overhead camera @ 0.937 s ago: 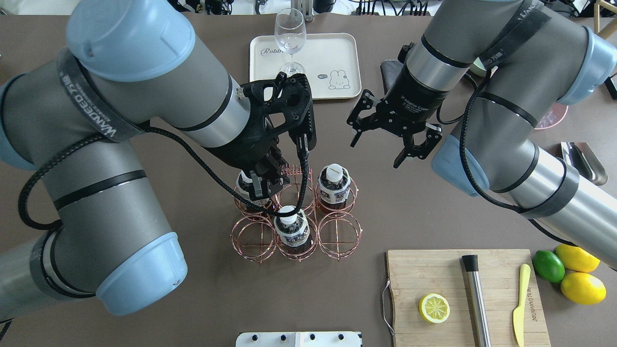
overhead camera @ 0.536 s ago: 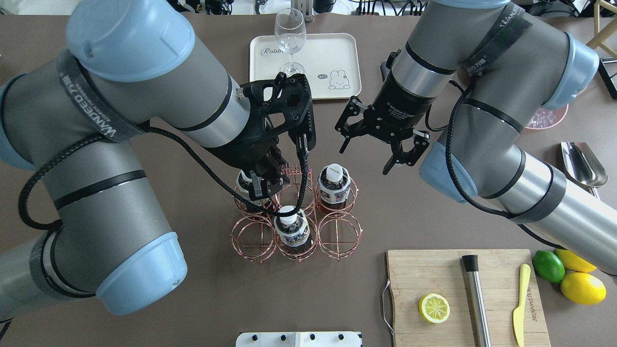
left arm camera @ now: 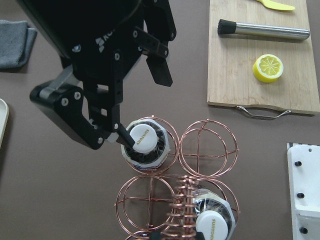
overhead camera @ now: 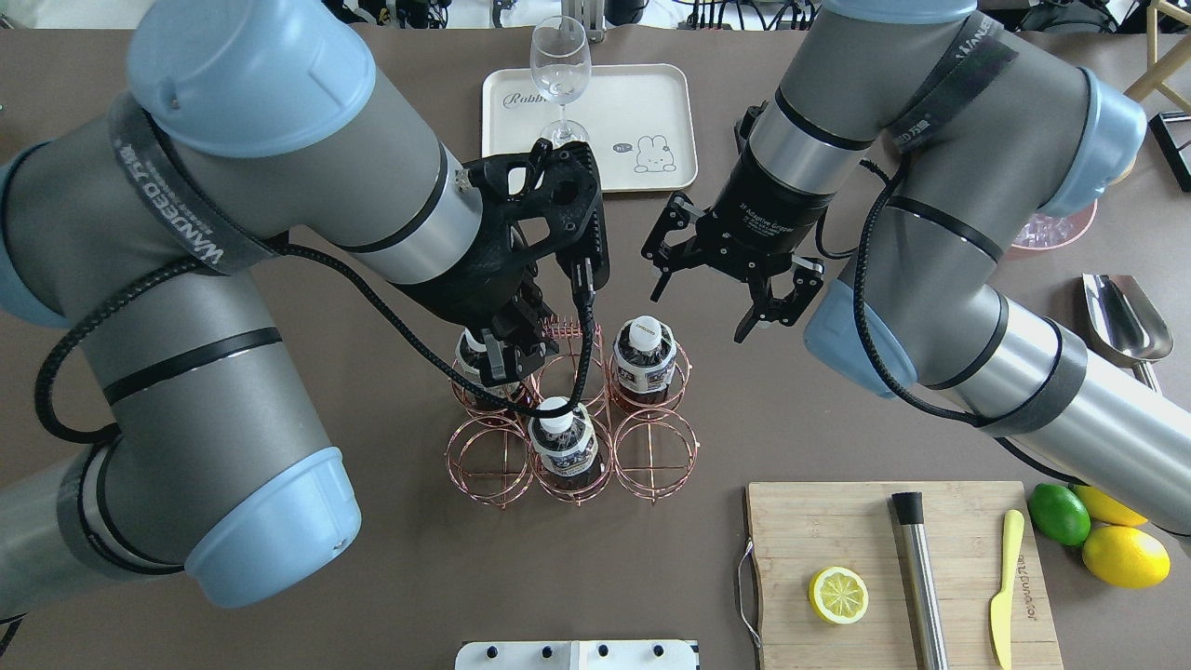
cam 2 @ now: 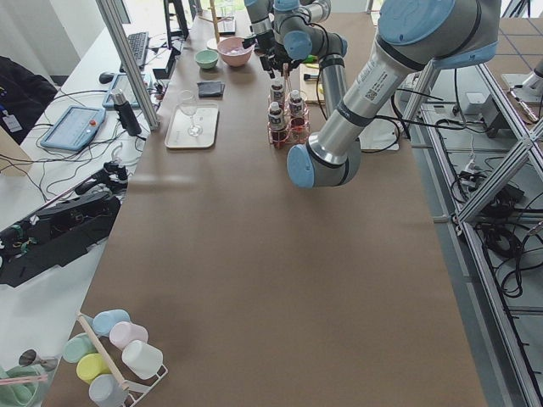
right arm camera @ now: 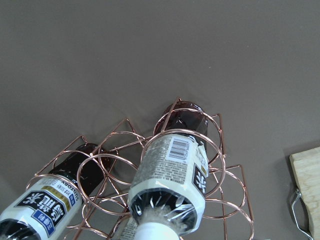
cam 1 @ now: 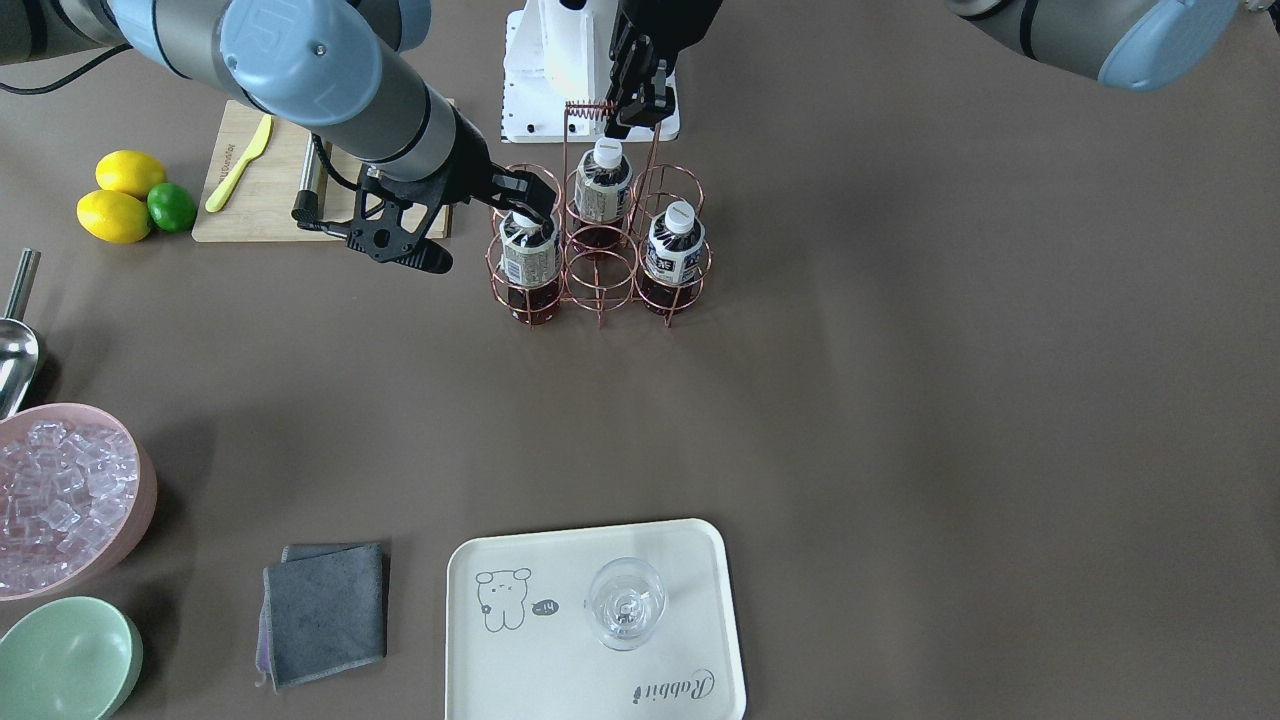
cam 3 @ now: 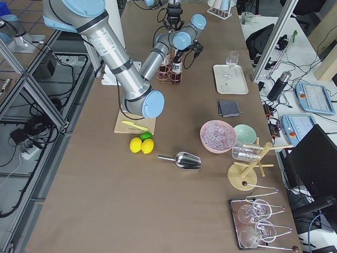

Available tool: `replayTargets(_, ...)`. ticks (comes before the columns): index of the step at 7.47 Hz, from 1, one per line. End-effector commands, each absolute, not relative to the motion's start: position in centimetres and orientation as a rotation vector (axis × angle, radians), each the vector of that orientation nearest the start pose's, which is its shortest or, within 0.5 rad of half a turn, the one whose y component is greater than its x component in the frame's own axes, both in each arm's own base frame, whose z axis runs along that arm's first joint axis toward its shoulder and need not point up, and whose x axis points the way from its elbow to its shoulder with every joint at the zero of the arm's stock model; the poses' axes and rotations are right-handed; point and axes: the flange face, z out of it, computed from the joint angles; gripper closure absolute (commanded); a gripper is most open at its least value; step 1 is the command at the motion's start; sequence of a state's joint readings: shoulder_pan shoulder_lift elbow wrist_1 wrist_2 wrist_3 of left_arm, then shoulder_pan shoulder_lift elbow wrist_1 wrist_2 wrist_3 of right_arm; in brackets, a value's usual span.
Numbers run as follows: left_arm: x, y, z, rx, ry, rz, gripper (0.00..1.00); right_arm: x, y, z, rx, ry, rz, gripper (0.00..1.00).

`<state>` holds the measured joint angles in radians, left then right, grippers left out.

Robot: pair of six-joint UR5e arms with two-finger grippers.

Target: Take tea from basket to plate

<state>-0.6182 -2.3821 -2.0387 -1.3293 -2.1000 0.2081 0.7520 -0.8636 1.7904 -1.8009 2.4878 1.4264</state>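
Exterior front-facing view: right gripper (cam 1: 525,205), fingers spread, at the cap of the tea (cam 1: 528,262), which stands in the near-left ring of the basket (cam 1: 600,272); left gripper (cam 1: 628,118) pressed together on the coiled handle; plate (cam 1: 690,560) well nearer, bearing a wine glass (cam 1: 625,603). Overhead view: right jaws wide apart. Left wrist view: one fingertip (left arm camera: 121,141) touches the cap. Right wrist view: tea upright in its ring
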Motion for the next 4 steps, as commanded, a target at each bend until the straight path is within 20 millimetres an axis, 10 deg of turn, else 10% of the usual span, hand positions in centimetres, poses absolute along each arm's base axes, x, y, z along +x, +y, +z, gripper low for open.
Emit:
replayTargets(1,39.20,-38.68,3.66,0.840,0.878,1.298,1.00,-43.35,-46.62,15.09,-0.505,-0.950,0.220,0.20)
replayTargets(4,39.21,-38.79,3.78,0.838,0.876,1.296,1.00,-43.38,-46.66,15.03,-0.498,-0.957,0.215,0.47)
